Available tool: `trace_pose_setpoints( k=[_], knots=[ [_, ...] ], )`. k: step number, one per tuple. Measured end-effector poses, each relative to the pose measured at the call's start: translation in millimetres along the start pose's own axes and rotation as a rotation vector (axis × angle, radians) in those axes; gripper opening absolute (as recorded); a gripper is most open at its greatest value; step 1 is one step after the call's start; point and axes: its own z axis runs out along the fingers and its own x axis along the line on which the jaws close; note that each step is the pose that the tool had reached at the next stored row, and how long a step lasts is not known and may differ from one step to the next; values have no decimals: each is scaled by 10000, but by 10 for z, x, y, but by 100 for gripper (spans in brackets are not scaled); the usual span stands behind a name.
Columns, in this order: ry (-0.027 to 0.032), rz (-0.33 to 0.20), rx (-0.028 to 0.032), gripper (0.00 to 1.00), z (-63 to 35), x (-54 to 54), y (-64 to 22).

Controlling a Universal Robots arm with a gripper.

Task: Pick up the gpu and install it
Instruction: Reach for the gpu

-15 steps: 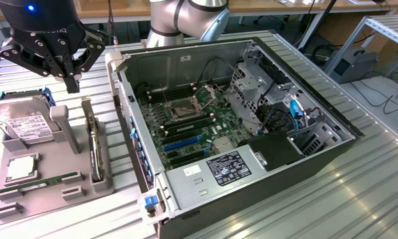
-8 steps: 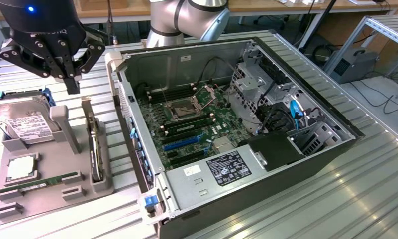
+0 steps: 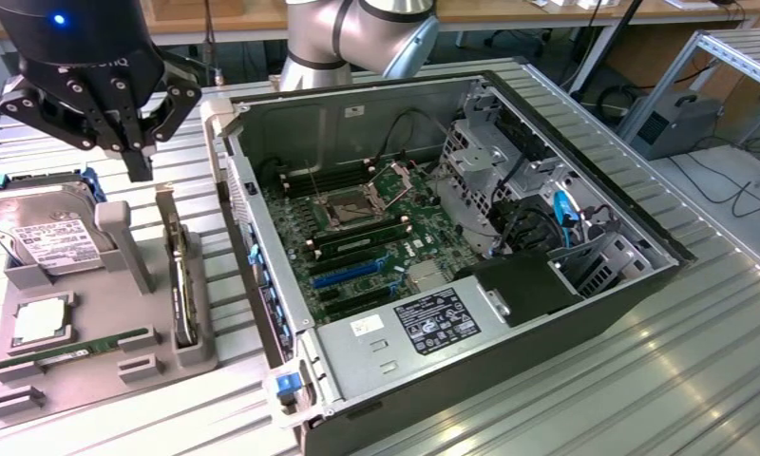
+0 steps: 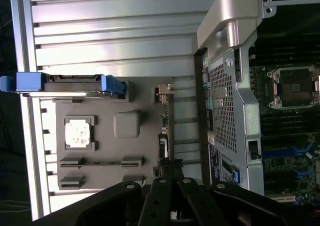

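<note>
The gpu (image 3: 175, 271) is a slim dark card standing on edge in a slot of the grey holder (image 3: 69, 375), beside the open computer case (image 3: 507, 313). My gripper (image 3: 137, 173) hangs above the card's far end, at the exterior view's top left, with both black fingers pressed together and nothing between them. From the wrist, the gpu (image 4: 164, 121) appears edge-on as a thin strip, and the shut gripper (image 4: 170, 172) lines up over one end of it. The motherboard (image 3: 354, 247) lies exposed inside the case.
On the grey holder (image 4: 145, 146) sit a silver hard drive (image 3: 45, 237) in a blue caddy (image 4: 65, 83), a processor chip (image 3: 45, 323) and a thin green memory stick (image 3: 83, 344). The case wall (image 4: 227, 110) stands close beside the gpu. Ribbed metal tabletop (image 3: 684, 370) surrounds everything.
</note>
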Motion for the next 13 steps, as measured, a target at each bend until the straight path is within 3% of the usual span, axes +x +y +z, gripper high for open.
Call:
trace_pose_setpoints(
  k=[13],
  knots=[
    [-1,0,0,11,-1,-3,-37]
  ],
)
